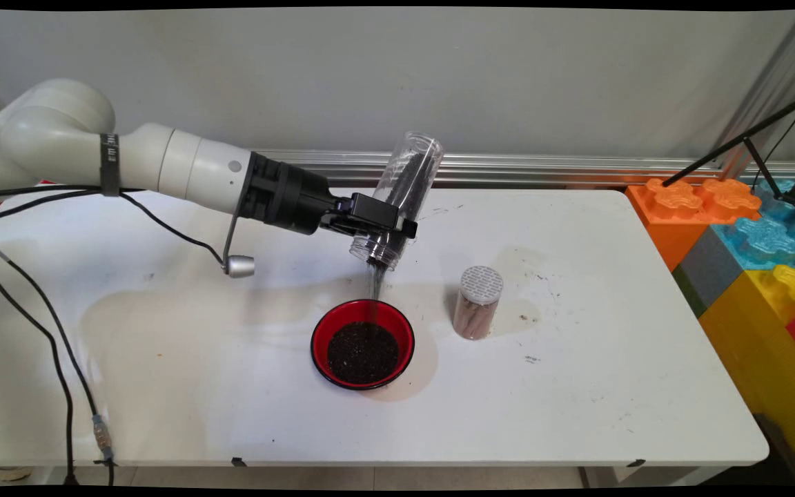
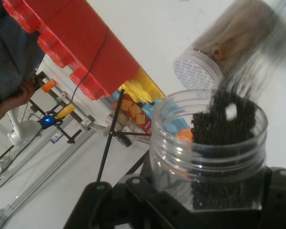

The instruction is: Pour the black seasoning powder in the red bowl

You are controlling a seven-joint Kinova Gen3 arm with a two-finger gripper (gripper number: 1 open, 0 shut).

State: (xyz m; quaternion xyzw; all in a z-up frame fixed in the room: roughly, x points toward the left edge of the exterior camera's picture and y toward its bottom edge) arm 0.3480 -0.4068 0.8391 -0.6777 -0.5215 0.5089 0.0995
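Pouring from above, the black gripper (image 1: 378,222) was clamped around a clear plastic jar (image 1: 403,195), holding it near its threaded neck with the mouth tipped steeply down and the closed base up toward the wall. The jar (image 2: 207,152) was see-through, ribbed at the open neck, and part filled with dark, coarse grains that lay along its lower side. A thin stream of grains (image 1: 375,290) fell from the mouth straight below the gripper into a red bowl (image 1: 363,343) with a black outside, which stood on the white table (image 1: 577,400) and already held a dark heap. Just beyond the bowl, to the far side from the arm, stood a second small jar (image 1: 478,302) with a white perforated lid and brownish contents, upright and apart from the bowl. Large toy building blocks (image 1: 749,235) in orange, blue, yellow and red sat past the table's end.
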